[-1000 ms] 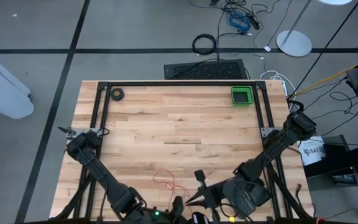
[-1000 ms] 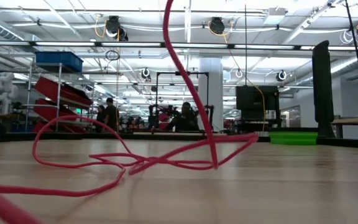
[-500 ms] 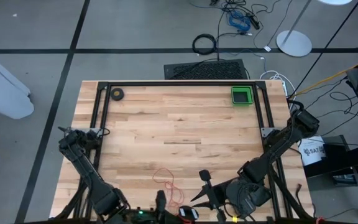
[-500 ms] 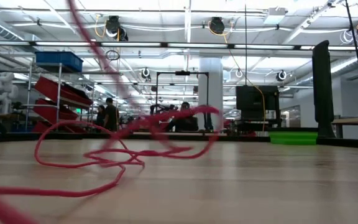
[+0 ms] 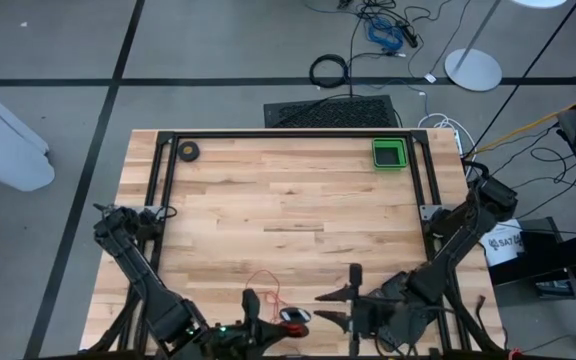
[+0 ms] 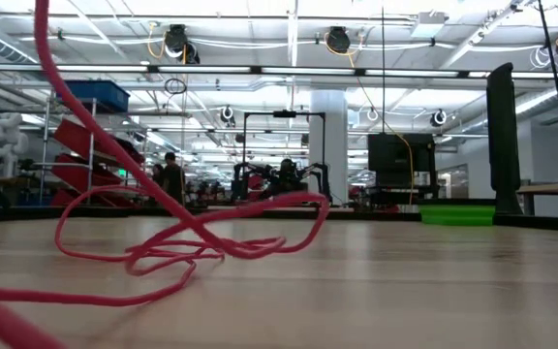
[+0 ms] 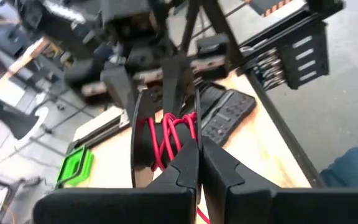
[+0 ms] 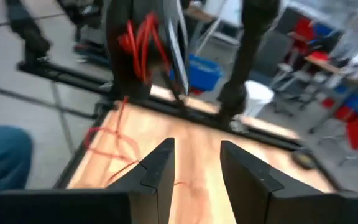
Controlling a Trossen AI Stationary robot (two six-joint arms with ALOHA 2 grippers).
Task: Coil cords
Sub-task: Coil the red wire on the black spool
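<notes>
The cords (image 5: 292, 316) sit at the table's (image 5: 288, 200) near edge, a small spool wound with red wire, pinched in the left gripper (image 7: 199, 158), jaws clamped tight on it. Loose red wire (image 6: 192, 242) trails across the wood. Facing it, just apart, the right gripper (image 8: 197, 165) stands parted, holding nothing.

Red cords (image 6: 192, 242), green tray (image 5: 389, 154), pale wooden table (image 5: 288, 200).

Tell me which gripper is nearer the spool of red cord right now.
Left. The left gripper is shut on the spool of red cord at the table's near edge; the right gripper, jaws open, sits just beside it, not touching.
</notes>
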